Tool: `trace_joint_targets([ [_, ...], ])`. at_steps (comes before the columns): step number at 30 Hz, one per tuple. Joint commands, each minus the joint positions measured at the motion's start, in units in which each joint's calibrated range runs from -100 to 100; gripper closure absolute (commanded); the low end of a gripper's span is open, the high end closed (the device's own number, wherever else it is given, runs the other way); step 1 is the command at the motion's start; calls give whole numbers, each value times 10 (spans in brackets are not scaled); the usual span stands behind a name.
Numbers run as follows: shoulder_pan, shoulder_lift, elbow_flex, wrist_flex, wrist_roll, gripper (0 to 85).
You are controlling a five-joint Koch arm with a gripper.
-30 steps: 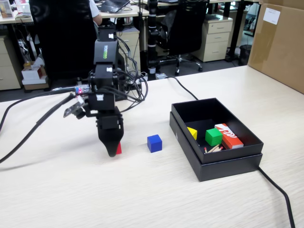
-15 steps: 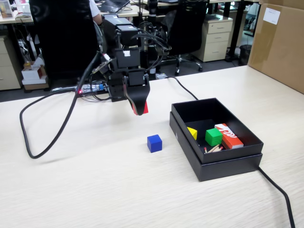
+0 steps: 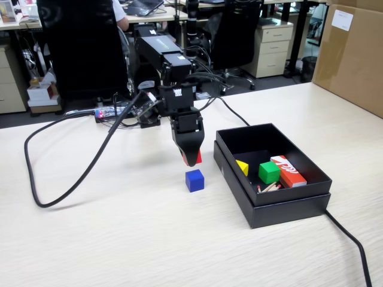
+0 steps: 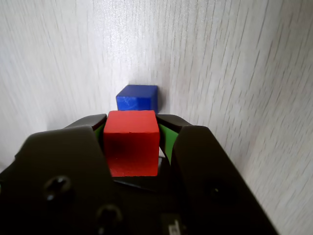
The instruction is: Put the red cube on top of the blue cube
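Landmark: I reference every position to the blue cube (image 4: pixel 138 98).
Gripper (image 4: pixel 132 122): in the wrist view, nearest the lens, I see both jaws clenched on the red cube (image 4: pixel 132 142), one pressing each side face. I judge this side grip keeps the cube's underside free for stacking.
Red cube: held clear of the table, above the blue cube and slightly toward the arm's side of it; not touching.
Blue cube: sits flat on the table, apart from everything else.
Wrist view only: shows the lateral offset between the two cubes and the jaw contact.
Fixed view only: shows the vertical gap under the gripper (image 3: pixel 191 160), and the black box (image 3: pixel 272 206) right of the blue cube (image 3: pixel 194 180), holding a green cube (image 3: pixel 268 172).
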Motion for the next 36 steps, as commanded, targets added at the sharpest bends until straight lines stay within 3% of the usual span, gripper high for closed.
trace_joint_targets([
  [1, 0, 4, 50, 27, 1, 830],
  [36, 2, 48, 23, 49, 4, 829],
])
